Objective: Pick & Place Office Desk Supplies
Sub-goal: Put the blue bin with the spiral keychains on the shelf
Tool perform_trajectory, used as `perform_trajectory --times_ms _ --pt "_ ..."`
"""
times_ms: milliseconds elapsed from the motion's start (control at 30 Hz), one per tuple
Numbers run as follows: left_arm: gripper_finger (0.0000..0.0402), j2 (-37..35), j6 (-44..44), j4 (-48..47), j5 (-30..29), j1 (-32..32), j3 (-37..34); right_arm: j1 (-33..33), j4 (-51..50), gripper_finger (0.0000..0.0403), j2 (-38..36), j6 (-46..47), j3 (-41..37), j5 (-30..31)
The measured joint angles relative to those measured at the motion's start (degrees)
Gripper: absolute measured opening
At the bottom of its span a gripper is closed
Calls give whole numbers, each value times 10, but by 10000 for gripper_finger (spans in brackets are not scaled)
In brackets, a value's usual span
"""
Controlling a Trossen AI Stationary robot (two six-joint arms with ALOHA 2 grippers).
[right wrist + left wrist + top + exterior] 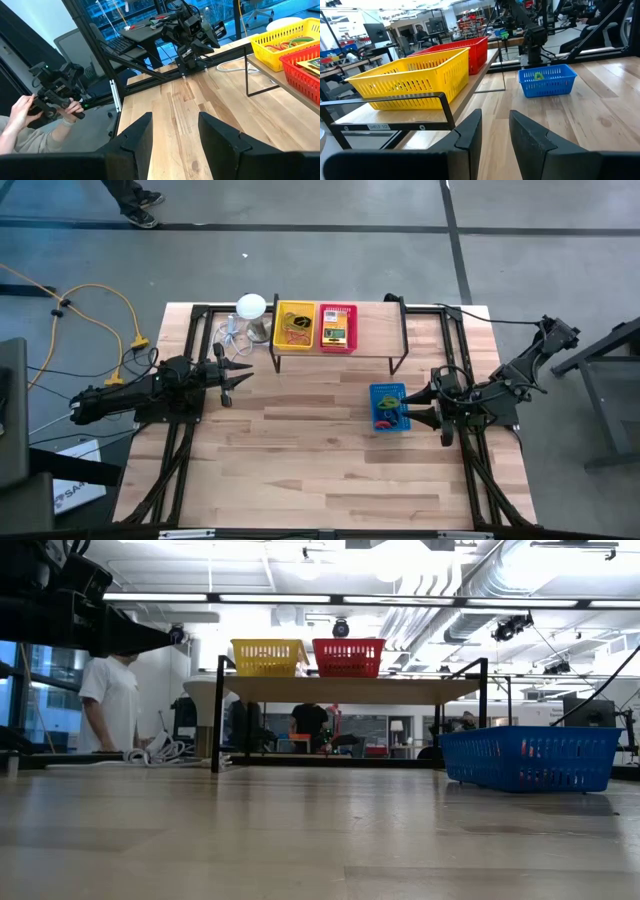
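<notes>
A blue basket stands on the table's right half, with small red and green rings and bands in it. On a black-framed wooden shelf at the far side stand a yellow basket holding rubber bands and a red basket holding a yellow-and-green card box. My right gripper is open just right of the blue basket, and only bare wood shows between its fingers. My left gripper is open left of the shelf, near the yellow basket.
A white round-topped object with a cable lies at the far left of the shelf. The shelf's black legs stand on the table. Bare wood spans the near half. A person stands beyond the table, and hands hold a controller.
</notes>
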Motion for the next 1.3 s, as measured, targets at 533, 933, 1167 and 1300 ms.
perform_trajectory --times_ms 533,933,1167,1300 --pt "93 0 0 15 0 0 0 0 0 146 0 0 0 0" --pt "93 0 -8 26 0 0 0 0 0 146 0 0 0 0" --pt "93 0 -8 27 1 0 0 0 0 146 0 0 0 0" --pt "93 0 -8 28 1 0 0 0 0 146 0 0 0 0"
